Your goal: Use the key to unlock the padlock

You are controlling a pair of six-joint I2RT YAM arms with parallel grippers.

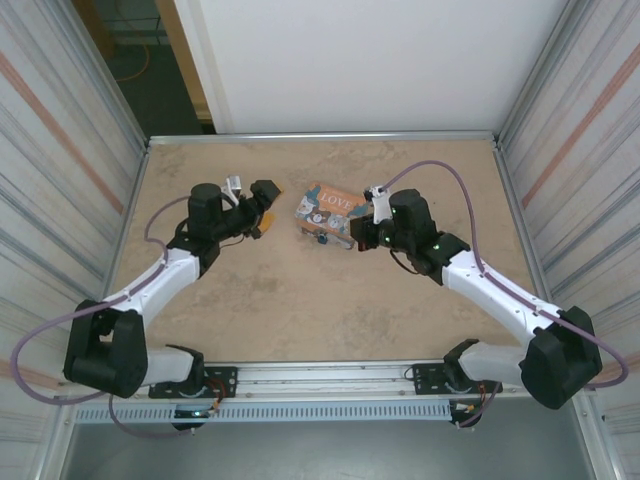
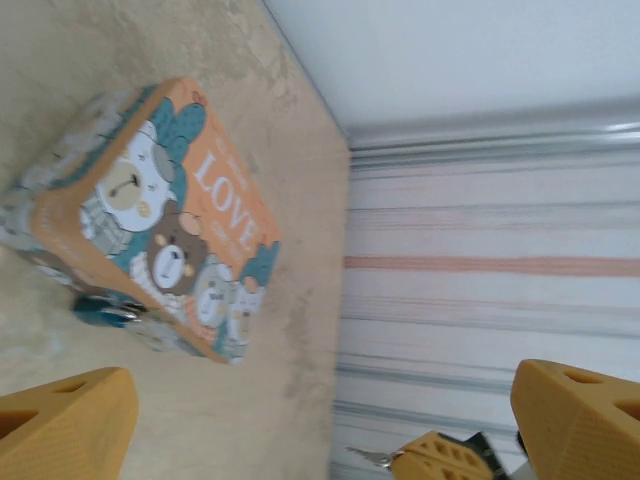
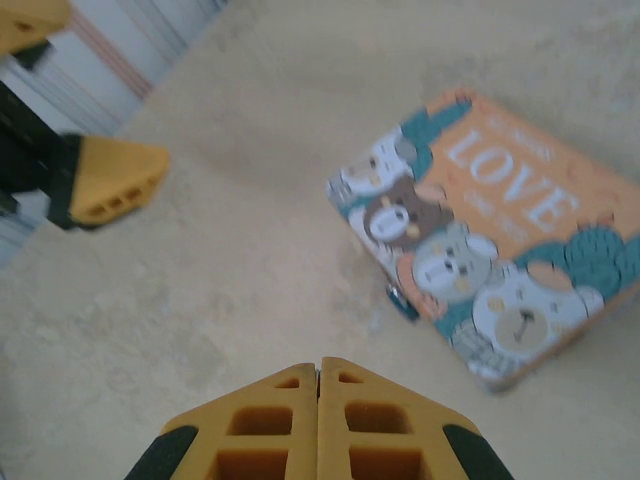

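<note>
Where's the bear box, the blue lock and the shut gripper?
bear box [image 2: 215,195], left wrist view, orange lid.
blue lock [image 2: 100,311], left wrist view, blue body.
right gripper [image 3: 320,366], right wrist view, where fingertips meet.

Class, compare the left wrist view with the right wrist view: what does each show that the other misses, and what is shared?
Left wrist adds the plain white back wall and the silvery part of the tiny blue padlock. Right wrist adds the yellow right fingers pressed shut. Shared: the colourful rectangular LOVE tin, the padlock, the beige table, the ribbed striped wall.
</note>
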